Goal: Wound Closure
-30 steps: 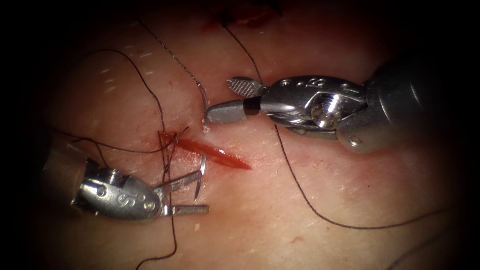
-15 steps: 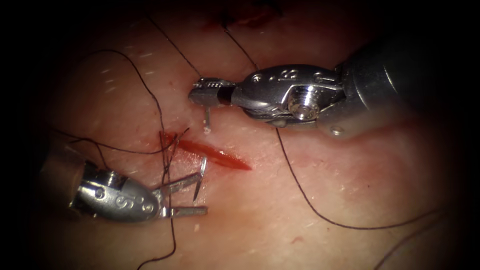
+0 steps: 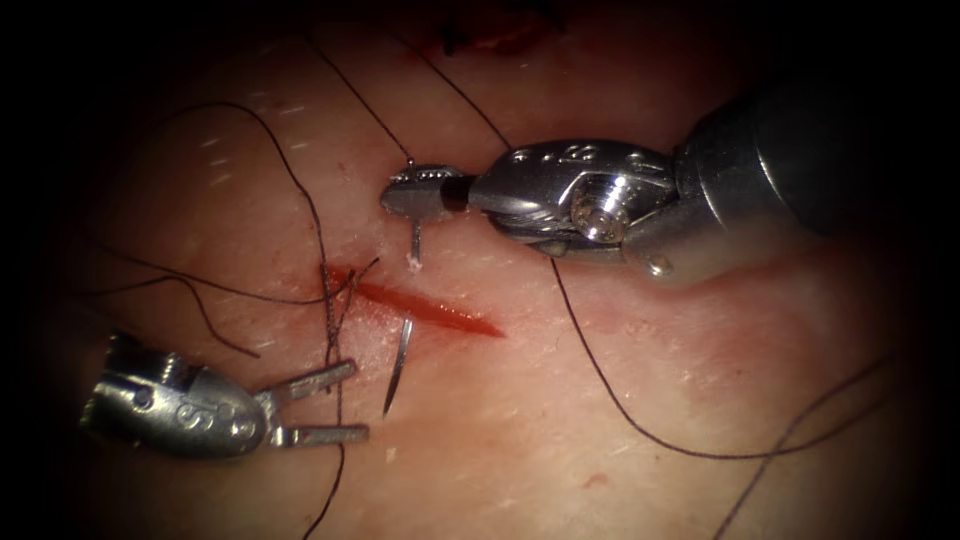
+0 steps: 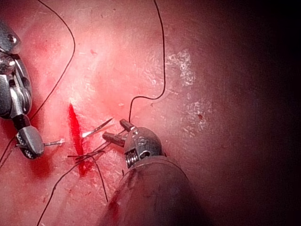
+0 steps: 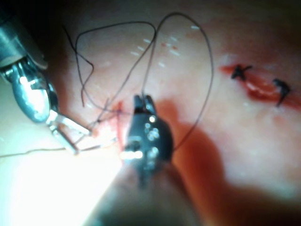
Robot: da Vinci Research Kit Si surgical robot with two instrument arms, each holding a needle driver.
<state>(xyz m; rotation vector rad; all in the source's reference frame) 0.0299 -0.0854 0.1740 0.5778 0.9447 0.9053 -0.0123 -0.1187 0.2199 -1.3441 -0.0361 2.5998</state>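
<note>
The tissue [image 3: 620, 400] was the biggest thing there, pale and pink, with loads of bare room to the right of the cut and below it, only a long loop of thread [image 3: 620, 410] lying across that stretch. Its far edges were lost in the dark, so couldn't tell where it ended.

The cut [image 3: 430, 310] was a short red slit running from upper left down to lower right, with a knot of thread ends bunched at its left end. A second, already stitched wound [image 5: 261, 87] with dark knots sat well apart from it.

The right gripper [image 3: 420, 195] came in from the right, clamped shut on one end of the needle just above the cut; that end stuck down out of it into the skin on the upper side. The rest of the needle [image 3: 398, 365] showed again below the cut as a thin bright sliver, long axis nearly upright, tip pointing down and slightly left, so it passed through the tissue under the cut.

The left gripper [image 3: 335, 405] was at lower left, near the needle tip but not touching it, spread moderately wide apart, holding nothing. A strand of thread ran down between its two fingers [image 3: 318, 377].
</note>
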